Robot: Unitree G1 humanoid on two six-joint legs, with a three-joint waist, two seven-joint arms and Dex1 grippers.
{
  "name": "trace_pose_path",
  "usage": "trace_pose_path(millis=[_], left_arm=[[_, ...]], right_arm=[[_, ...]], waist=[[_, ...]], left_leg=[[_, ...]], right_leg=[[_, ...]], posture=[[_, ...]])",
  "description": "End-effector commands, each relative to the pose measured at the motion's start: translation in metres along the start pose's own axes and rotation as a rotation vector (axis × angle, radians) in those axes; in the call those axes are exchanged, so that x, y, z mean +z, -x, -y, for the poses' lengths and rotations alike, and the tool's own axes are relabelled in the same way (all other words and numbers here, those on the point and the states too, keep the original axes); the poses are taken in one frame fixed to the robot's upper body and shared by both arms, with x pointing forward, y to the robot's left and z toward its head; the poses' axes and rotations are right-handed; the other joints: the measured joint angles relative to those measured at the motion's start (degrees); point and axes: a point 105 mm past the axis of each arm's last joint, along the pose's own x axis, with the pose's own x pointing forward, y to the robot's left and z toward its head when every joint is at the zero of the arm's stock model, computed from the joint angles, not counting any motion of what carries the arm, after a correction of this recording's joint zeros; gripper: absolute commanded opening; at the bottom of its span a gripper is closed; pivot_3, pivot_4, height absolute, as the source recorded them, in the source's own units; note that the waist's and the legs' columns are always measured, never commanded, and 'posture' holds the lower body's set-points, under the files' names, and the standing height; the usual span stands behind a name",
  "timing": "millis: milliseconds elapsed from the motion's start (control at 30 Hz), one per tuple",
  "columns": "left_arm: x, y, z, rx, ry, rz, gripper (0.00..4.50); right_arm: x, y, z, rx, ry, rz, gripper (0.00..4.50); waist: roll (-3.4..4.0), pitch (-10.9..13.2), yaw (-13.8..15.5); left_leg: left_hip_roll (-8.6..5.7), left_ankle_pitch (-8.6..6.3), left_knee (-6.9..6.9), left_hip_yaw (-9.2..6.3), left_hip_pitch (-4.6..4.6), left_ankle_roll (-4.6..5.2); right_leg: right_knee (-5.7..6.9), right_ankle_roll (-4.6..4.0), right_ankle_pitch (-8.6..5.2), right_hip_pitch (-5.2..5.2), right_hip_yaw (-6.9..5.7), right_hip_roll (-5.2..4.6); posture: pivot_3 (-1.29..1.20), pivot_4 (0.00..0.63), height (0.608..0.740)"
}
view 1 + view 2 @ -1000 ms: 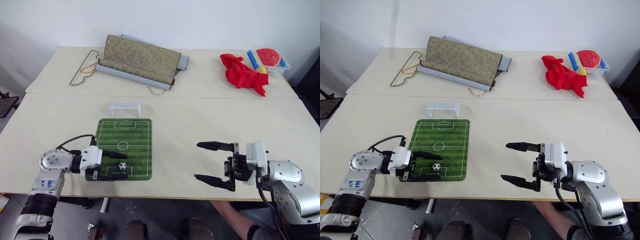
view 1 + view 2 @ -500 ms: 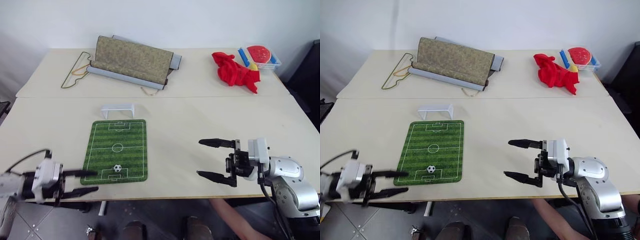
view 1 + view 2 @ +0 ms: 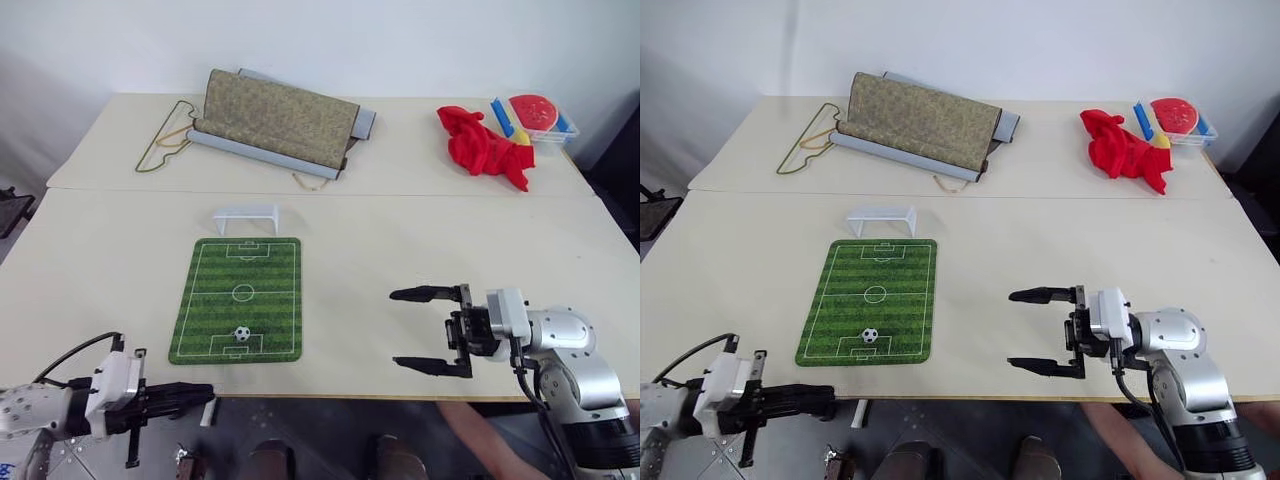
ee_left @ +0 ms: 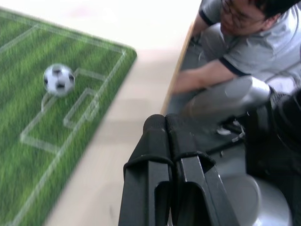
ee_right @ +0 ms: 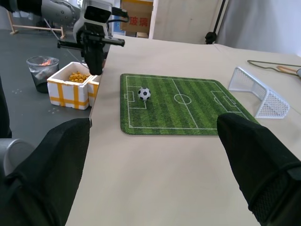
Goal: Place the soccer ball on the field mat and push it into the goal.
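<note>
The tiny black-and-white soccer ball (image 3: 241, 333) rests on the green striped field mat (image 3: 240, 297) near its front penalty box, far from the white plastic goal (image 3: 247, 215). It probably rolls easily, so an off-centre nudge from the pressed-together left gripper (image 3: 190, 395) could send it wide; the right gripper (image 3: 425, 328) hangs spread.

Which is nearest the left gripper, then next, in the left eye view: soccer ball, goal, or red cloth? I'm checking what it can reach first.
From the left gripper, shut and off the table's near edge:
1. Soccer ball, on the near end of the field mat.
2. Goal, just past the mat's far end.
3. Red cloth, far right corner of the table.
</note>
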Motion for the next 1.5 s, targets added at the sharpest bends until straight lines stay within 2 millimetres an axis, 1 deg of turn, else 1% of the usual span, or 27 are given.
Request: trace_pose_path(millis=[33,133,367,467,500,533,600,633,700,767,833,900,967,1000,1067,1100,1133,1200,1267,1333,1367,1433,1500], left_arm=[[-0.002,-0.013,-0.007,0.013,0.001,0.005,0.05],[0.002,-0.026,-0.023,0.064,0.041,0.071,0.05],[0.001,-0.045,-0.042,0.070,0.036,0.083,0.05],[0.002,-0.051,-0.061,0.145,0.035,0.102,0.05],[0.005,-0.053,-0.069,0.181,0.012,0.118,0.05],[0.011,-0.055,-0.082,0.238,-0.005,0.151,0.05],[0.038,-0.058,-0.107,0.334,-0.063,0.300,0.05],[0.047,-0.059,-0.114,0.364,-0.085,0.341,0.05],[0.055,-0.060,-0.119,0.383,-0.118,0.367,0.05],[0.059,-0.060,-0.119,0.380,-0.140,0.370,0.05],[0.068,-0.047,-0.114,0.364,-0.161,0.372,0.05],[0.070,-0.031,-0.107,0.360,-0.152,0.354,0.05],[0.063,-0.014,-0.102,0.382,-0.147,0.304,0.05],[0.058,0.000,-0.099,0.403,-0.135,0.271,0.05],[0.052,0.018,-0.095,0.442,-0.122,0.225,0.05],[0.048,0.034,-0.096,0.499,-0.112,0.204,0.05],[0.046,0.043,-0.096,0.539,-0.107,0.192,0.05],[0.035,0.079,-0.098,0.711,-0.075,0.152,0.05],[0.027,0.101,-0.095,0.810,-0.054,0.130,0.05],[0.022,0.114,-0.093,0.888,-0.033,0.124,0.05],[0.016,0.120,-0.093,0.950,-0.034,0.093,0.05],[0.011,0.126,-0.092,1.011,-0.035,0.059,0.05],[0.010,0.130,-0.091,1.061,-0.055,0.049,0.05]], right_arm=[[0.004,0.001,-0.002,0.003,0.030,-0.003,4.50],[0.005,0.000,-0.001,-0.023,0.035,0.002,4.50],[0.007,-0.001,-0.003,-0.079,0.037,0.006,4.50],[0.008,-0.003,-0.002,-0.122,0.039,0.016,4.50],[0.008,-0.004,-0.001,-0.142,0.040,0.022,4.50],[0.010,-0.006,0.001,-0.177,0.041,0.035,4.50],[0.012,-0.009,0.010,-0.294,0.047,0.079,4.50],[0.013,-0.010,0.015,-0.343,0.049,0.095,4.50],[0.013,-0.013,0.019,-0.396,0.056,0.109,4.50],[0.014,-0.015,0.021,-0.424,0.066,0.112,4.50],[0.016,-0.021,0.027,-0.468,0.063,0.143,4.50],[0.017,-0.024,0.029,-0.483,0.056,0.163,4.50],[0.017,-0.026,0.031,-0.480,0.062,0.164,4.50],[0.017,-0.025,0.033,-0.482,0.066,0.165,4.50],[0.016,-0.025,0.035,-0.486,0.072,0.165,4.50],[0.016,-0.024,0.037,-0.487,0.076,0.165,4.50],[0.016,-0.023,0.038,-0.487,0.079,0.165,4.50],[0.014,-0.021,0.041,-0.480,0.089,0.158,4.50],[0.013,-0.020,0.042,-0.469,0.096,0.152,4.50],[0.011,-0.020,0.043,-0.462,0.099,0.149,4.50],[0.011,-0.019,0.044,-0.457,0.101,0.143,4.50],[0.010,-0.017,0.045,-0.451,0.105,0.137,4.50],[0.009,-0.015,0.048,-0.457,0.111,0.130,4.50]], waist=[[0.00,0.00,-0.06],[0.00,0.00,0.00],[0.00,-0.01,-0.07],[0.00,-0.01,-0.04],[0.00,-0.01,-0.04],[0.00,-0.01,-0.02],[-0.02,-0.01,0.24],[-0.04,-0.02,0.27],[-0.07,-0.04,0.06],[-0.06,-0.05,-0.54],[-0.06,-0.05,-1.26],[-0.06,-0.04,-1.88],[-0.04,-0.04,-2.11],[-0.03,-0.03,-2.19],[-0.02,-0.02,-2.43],[-0.01,-0.01,-2.43],[-0.01,-0.01,-2.37],[0.00,-0.01,-2.11],[0.00,-0.01,-1.99],[0.01,0.00,-1.76],[0.01,0.00,-1.53],[0.01,0.00,-1.39],[0.00,-0.01,-1.37]], left_leg=[[0.00,-0.01,0.00,0.01,0.00,-0.01],[0.03,-0.01,0.01,0.05,0.00,-0.02],[0.12,-0.04,0.02,0.10,0.01,-0.06],[0.12,-0.03,0.04,0.12,0.01,-0.06],[0.13,-0.03,0.05,0.12,0.02,-0.06],[0.13,-0.03,0.05,0.12,0.02,-0.07],[0.12,-0.03,0.09,0.12,0.02,-0.07],[0.13,-0.03,0.14,0.11,-0.01,-0.07],[0.12,-0.03,0.16,0.11,-0.03,-0.07],[0.10,-0.03,0.14,0.16,0.00,-0.07],[0.15,-0.03,0.05,0.23,0.03,-0.06],[0.34,-0.06,0.03,0.24,0.01,-0.12],[0.40,-0.07,0.02,0.24,0.01,-0.15],[0.40,-0.07,0.02,0.24,0.02,-0.15],[0.40,-0.09,0.02,0.25,0.02,-0.17],[0.40,-0.09,0.02,0.25,0.02,-0.17],[0.41,-0.10,0.02,0.24,0.02,-0.18],[0.41,-0.10,0.03,0.23,0.02,-0.19],[0.42,-0.12,0.03,0.23,0.03,-0.21],[0.43,-0.13,0.02,0.23,0.02,-0.22],[0.43,-0.14,0.02,0.23,0.02,-0.21],[0.42,-0.14,0.02,0.24,0.03,-0.21],[0.42,-0.14,0.02,0.24,0.02,-0.21]], right_leg=[[0.00,0.00,0.00,0.00,0.01,0.01],[-0.01,-0.01,0.00,-0.01,0.02,0.04],[-0.03,-0.04,0.02,-0.03,0.06,0.15],[-0.03,-0.05,0.03,-0.03,0.08,0.16],[-0.02,-0.05,0.03,-0.03,0.08,0.16],[-0.02,-0.05,0.03,-0.03,0.09,0.17],[-0.01,-0.06,0.05,-0.03,0.09,0.17],[0.00,-0.06,0.06,-0.03,0.07,0.17],[-0.01,-0.05,0.09,-0.03,0.08,0.17],[-0.03,-0.05,0.10,-0.04,0.12,0.17],[-0.08,-0.05,0.09,-0.07,0.16,0.23],[-0.15,-0.07,0.08,-0.11,0.17,0.41],[-0.15,-0.11,0.07,-0.13,0.18,0.46],[-0.16,-0.11,0.07,-0.13,0.18,0.45],[-0.17,-0.12,0.07,-0.13,0.23,0.45],[-0.17,-0.12,0.07,-0.13,0.24,0.45],[-0.17,-0.12,0.08,-0.13,0.23,0.45],[-0.16,-0.13,0.08,-0.13,0.22,0.45],[-0.16,-0.15,0.09,-0.13,0.23,0.45],[-0.18,-0.15,0.09,-0.13,0.22,0.46],[-0.18,-0.15,0.09,-0.13,0.22,0.45],[-0.19,-0.16,0.10,-0.13,0.23,0.45],[-0.17,-0.17,0.11,-0.13,0.23,0.45]], posture=[[0.00,0.150,0.740],[0.00,0.150,0.740],[0.00,0.150,0.740],[0.00,0.150,0.740],[0.00,0.150,0.740],[0.00,0.150,0.740],[0.00,0.150,0.740],[0.00,0.150,0.740],[0.00,0.150,0.740],[0.00,0.150,0.740],[0.00,0.150,0.740],[0.00,0.150,0.740],[0.00,0.150,0.740],[0.00,0.150,0.740],[0.00,0.150,0.740],[0.00,0.150,0.740],[0.00,0.150,0.740],[0.00,0.150,0.740],[0.00,0.150,0.740],[0.00,0.150,0.740],[0.00,0.150,0.740],[0.00,0.150,0.740],[0.00,0.150,0.740]])
